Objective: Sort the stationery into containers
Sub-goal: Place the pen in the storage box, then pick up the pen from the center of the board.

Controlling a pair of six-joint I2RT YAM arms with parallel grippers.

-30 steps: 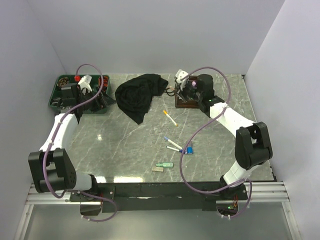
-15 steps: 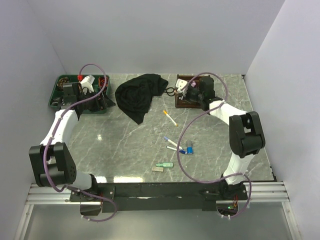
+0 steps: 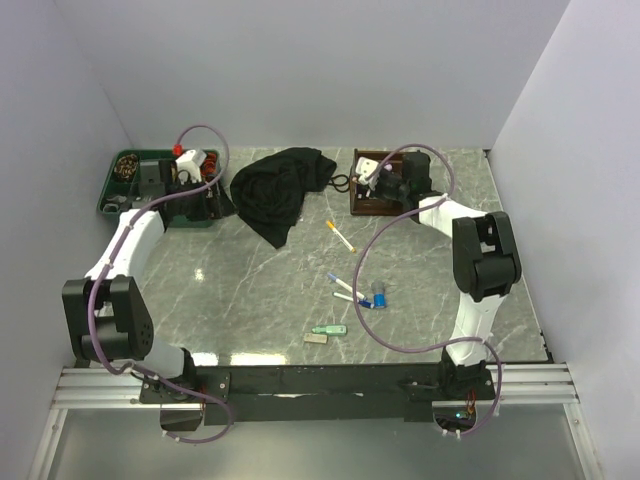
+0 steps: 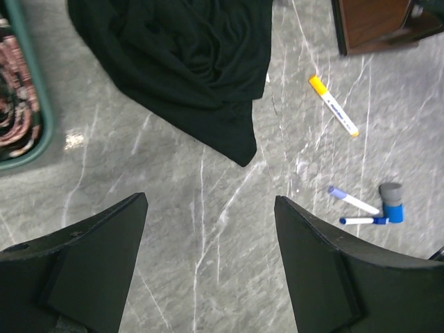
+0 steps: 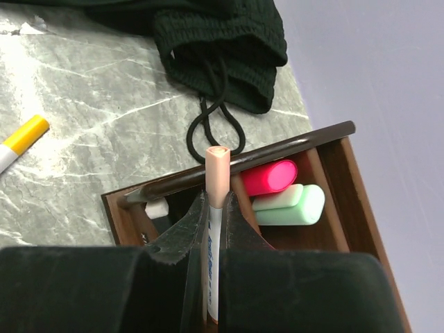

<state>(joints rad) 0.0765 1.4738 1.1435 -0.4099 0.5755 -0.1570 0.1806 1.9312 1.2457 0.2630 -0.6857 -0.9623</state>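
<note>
A slim white pen (image 5: 217,173) with a peach cap lay over the organiser (image 5: 277,150) at the far right, clenched in the right hand (image 5: 215,209), while the left hand (image 4: 209,207) hung released above the desk (image 4: 208,173).

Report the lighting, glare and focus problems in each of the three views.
Top external: soft, even light, weak shadows, the yellow-capped marker tiny but sharp. Left wrist: a small glare patch on the table, the black cloth nearly featureless. Right wrist: its own fingers blurred and dark, the held pen and pink highlighter in focus.
</note>
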